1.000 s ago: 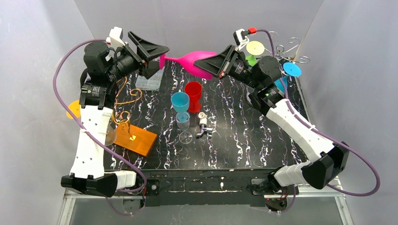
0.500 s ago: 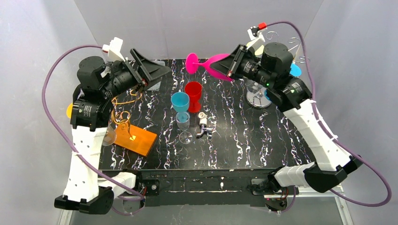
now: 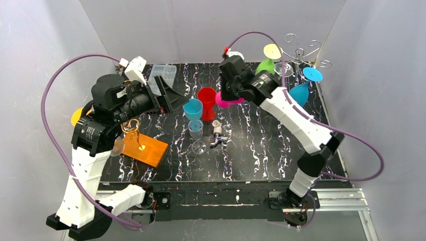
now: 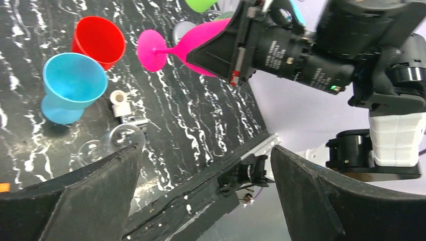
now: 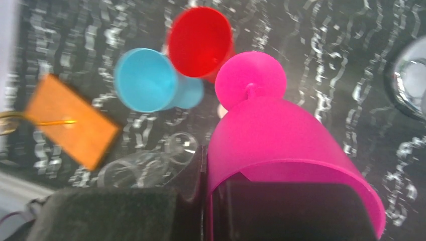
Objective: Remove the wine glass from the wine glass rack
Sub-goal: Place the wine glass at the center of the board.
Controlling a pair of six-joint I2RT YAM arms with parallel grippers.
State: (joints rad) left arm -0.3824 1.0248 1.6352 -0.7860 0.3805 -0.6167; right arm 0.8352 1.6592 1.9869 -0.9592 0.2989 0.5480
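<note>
My right gripper (image 3: 234, 92) is shut on the pink wine glass (image 3: 224, 101), well above the table beside the red glass (image 3: 206, 97). In the right wrist view one finger is inside the pink bowl (image 5: 281, 145) and the other (image 5: 188, 191) is outside it; its base (image 5: 250, 79) points away. The wire wine glass rack (image 3: 299, 52) stands at the back right, holding a green glass (image 3: 264, 66), a clear glass (image 3: 284, 70) and a blue glass (image 3: 300, 93). My left gripper (image 3: 167, 94) is open and empty; its view shows the pink glass (image 4: 201, 39).
A blue glass (image 3: 192, 108), a clear glass (image 3: 196, 131) and a small white fitting (image 3: 217, 131) sit mid-table. An orange card (image 3: 145, 148) and a gold wire stand (image 3: 130, 125) are at the left. A clear plastic box (image 3: 163, 74) is at the back.
My right arm swung the pink glass from high at the back down to well above the table centre beside the red glass. My left gripper drew back and lowered, still open.
</note>
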